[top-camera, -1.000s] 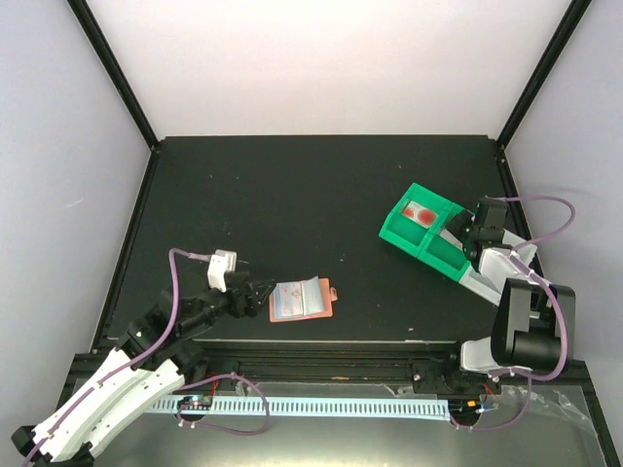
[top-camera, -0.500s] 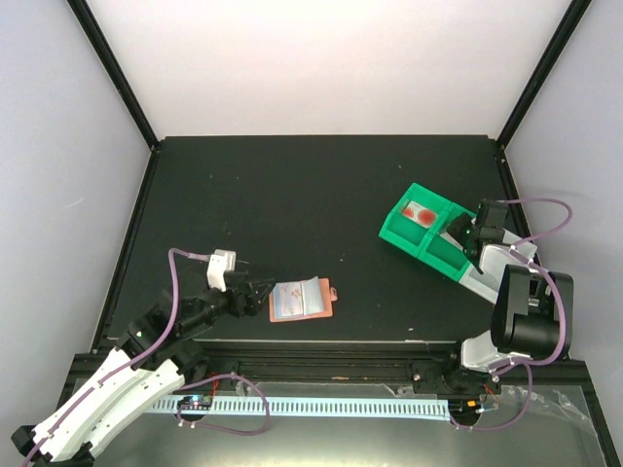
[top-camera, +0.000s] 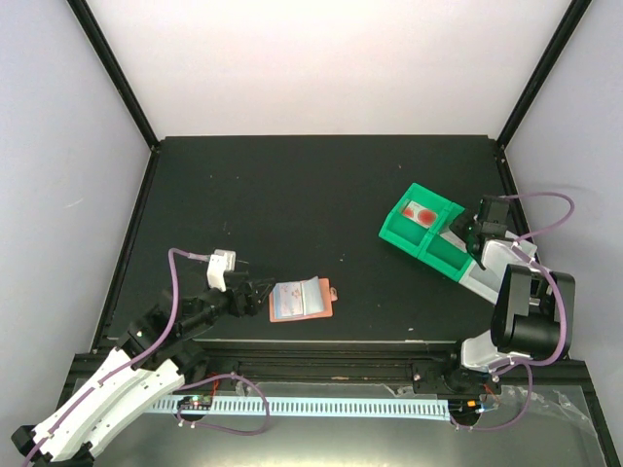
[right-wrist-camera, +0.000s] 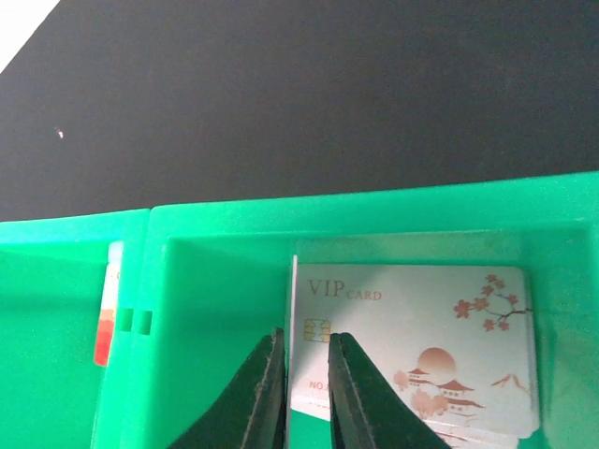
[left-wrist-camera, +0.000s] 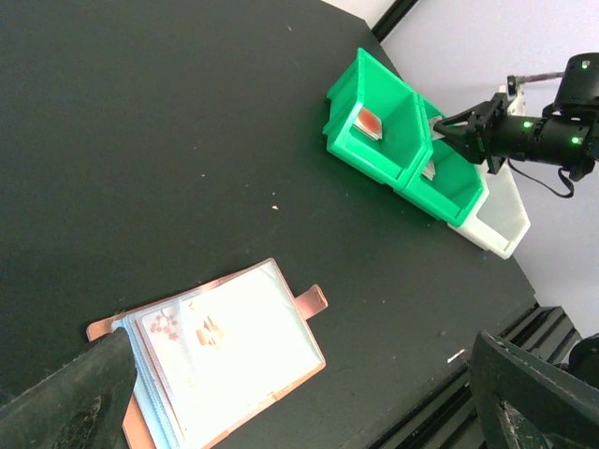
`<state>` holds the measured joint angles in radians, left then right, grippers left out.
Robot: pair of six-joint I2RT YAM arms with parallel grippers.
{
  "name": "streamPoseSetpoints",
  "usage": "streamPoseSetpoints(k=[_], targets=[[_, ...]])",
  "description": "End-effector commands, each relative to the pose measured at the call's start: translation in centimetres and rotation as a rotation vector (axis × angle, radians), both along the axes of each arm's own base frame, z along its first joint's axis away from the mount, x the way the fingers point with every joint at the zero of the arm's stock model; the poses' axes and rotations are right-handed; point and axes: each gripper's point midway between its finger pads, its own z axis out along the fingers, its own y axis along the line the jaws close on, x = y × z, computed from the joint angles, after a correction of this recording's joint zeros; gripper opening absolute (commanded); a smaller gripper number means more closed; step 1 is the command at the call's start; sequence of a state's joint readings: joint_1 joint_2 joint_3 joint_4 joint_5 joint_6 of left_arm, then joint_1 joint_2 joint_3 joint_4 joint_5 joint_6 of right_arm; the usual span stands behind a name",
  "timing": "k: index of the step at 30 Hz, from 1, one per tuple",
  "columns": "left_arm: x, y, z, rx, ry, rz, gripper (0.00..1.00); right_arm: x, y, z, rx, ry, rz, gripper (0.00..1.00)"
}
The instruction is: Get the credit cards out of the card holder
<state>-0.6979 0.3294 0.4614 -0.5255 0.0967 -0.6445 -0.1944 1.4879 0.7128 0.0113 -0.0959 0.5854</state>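
The flat black desk (top-camera: 292, 185) carries everything. At its right side sits a pair of joined bright green open plastic bins (top-camera: 391, 233), set at a slant, with a pale, translucent plastic bin (top-camera: 482, 282) touching their near right end. Near the front edge, left of centre, lies the small flat two-panel card holder (top-camera: 322, 298). It is spread open with its terracotta-brown border and a small brown tab (left-wrist-camera: 312, 301) showing round a light lining. A pale credit card with small reddish marks (left-wrist-camera: 225, 355) is still tucked in it, and more card edges are stacked at its left side. In the far green compartment a thin red-and-white plastic card (right-wrist-camera: 106, 327) leans against the wall. In the near compartment a white card printed "VIP" with a chip and blossom artwork (right-wrist-camera: 421, 327) lies flat. My right end effector (right-wrist-camera: 306, 341) hangs over that near compartment, its fingers (right-wrist-camera: 271, 374) only a narrow slit apart. A thin white card seen edge-on (right-wrist-camera: 293, 309) stands in the slit close to one finger, and I cannot tell whether they pinch it. My left end effector (top-camera: 261, 300) sits low just left of the card holder, its fingers (left-wrist-camera: 75, 412) spread wide on either side of it and gripping nothing.
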Motion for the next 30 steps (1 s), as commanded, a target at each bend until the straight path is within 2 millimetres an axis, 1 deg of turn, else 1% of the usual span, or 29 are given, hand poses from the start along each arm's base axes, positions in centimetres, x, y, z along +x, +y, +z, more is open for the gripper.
streamPoseSetpoints(k=[1,5,8,16,24,26,28,30], targets=[[0.2,0.0,0.2,-0.004,0.003,0.011,0.99,0.1,-1.5,1.5,-0.077,0.0,-0.035,0.15],[0.2,0.0,0.0,-0.003,0.005,0.011,0.99,0.0,-1.9,1.8,-0.103,0.006,-0.041,0.1],[0.2,0.0,0.0,-0.005,0.009,0.01,0.99,0.0,-2.1,2.1,-0.117,0.006,-0.046,0.08],[0.1,0.0,-0.1,-0.005,0.01,0.009,0.99,-0.2,-2.6,1.3,-0.136,0.037,-0.06,0.07],[0.1,0.0,-0.3,0.0,0.018,0.011,0.99,-0.4,-3.4,1.9,-0.17,0.054,-0.093,0.06],[0.1,0.0,-0.3,-0.001,0.019,0.012,0.99,-0.5,-3.5,2.2,-0.174,0.057,-0.102,0.08],[0.1,0.0,-0.3,-0.002,0.021,0.011,0.99,-0.6,-3.7,2.5,-0.178,0.059,-0.112,0.13],[0.2,-0.1,-0.4,-0.001,0.023,0.012,0.99,-0.6,-3.7,2.8,-0.179,0.057,-0.115,0.16]])
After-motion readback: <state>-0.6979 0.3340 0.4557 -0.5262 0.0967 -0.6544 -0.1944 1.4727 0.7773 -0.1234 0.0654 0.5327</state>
